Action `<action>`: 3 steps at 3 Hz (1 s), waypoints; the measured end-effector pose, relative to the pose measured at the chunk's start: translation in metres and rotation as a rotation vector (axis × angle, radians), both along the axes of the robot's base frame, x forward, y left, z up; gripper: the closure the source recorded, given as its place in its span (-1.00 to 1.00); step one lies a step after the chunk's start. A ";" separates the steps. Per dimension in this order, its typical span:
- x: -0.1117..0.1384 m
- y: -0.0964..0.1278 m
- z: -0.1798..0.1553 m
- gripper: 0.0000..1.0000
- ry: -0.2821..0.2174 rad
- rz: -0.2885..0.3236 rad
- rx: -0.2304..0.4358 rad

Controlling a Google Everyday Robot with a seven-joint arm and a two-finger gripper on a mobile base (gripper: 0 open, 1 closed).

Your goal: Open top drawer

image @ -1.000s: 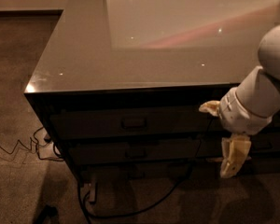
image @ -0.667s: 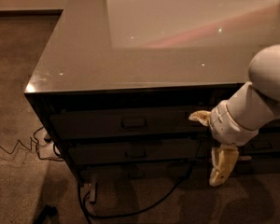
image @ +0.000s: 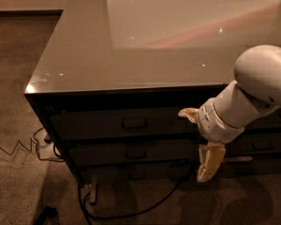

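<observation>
Jaws are standing wide on your gripper [image: 192, 144] at right centre, near the top drawer [image: 93, 124], which is sitting shut, hiding its contents.

Glossy white rounded arm [image: 264, 74], ringed white wrist [image: 221, 121], pale yellow, possibly rubbery end effector [image: 192, 145] before cabinet [image: 84, 55].

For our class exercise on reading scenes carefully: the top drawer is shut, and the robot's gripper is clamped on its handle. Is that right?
Not quite. The top drawer is shut, but the gripper is not on its handle. It hangs open in front of the drawer fronts, to the handle's right in the picture and clear of it. The camera view shows this.
</observation>
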State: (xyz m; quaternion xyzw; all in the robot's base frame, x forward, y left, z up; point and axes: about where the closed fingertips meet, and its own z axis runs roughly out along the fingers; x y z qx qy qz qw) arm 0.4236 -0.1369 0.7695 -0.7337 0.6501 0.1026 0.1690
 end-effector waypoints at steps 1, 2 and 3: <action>0.009 0.008 -0.005 -1.00 -0.004 -0.018 0.018; 0.026 0.016 -0.015 -1.00 -0.023 -0.051 0.027; 0.054 0.028 -0.027 -1.00 -0.019 -0.059 0.025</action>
